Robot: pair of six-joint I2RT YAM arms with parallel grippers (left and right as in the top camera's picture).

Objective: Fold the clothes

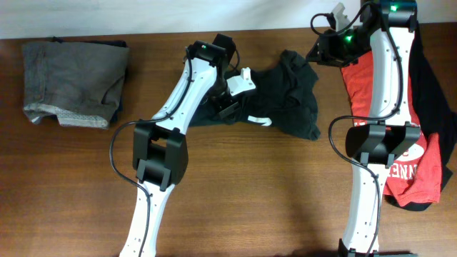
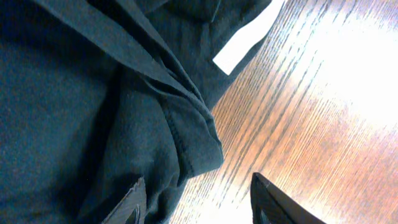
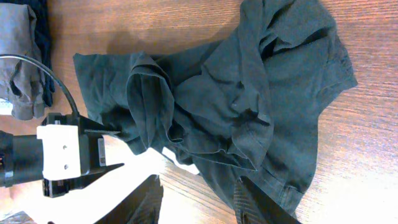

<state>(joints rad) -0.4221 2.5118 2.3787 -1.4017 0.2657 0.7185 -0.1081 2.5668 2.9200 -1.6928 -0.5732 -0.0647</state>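
Black T-shirt [image 1: 289, 96] lies crumpled near the table [image 1: 71, 185] centre, toward 12 o'clock. Left pincer [image 2: 199, 200] released, jaws straddling the shirt's folded edge. Right pincer [image 3: 199, 202] released, empty, hovering at 1 o'clock.

White links [image 1: 184, 87], blk joints [image 1: 158, 150], blk cables [image 1: 112, 152], green LEDs [image 1: 206, 48]

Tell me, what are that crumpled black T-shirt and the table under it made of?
The black T-shirt looks like soft matte knit, probably cotton: it slumps into loose folds, with stitched hems and no shine. The table looks like brown wood or wood-grain veneer, glossy: streaky grain lines and bright glare.
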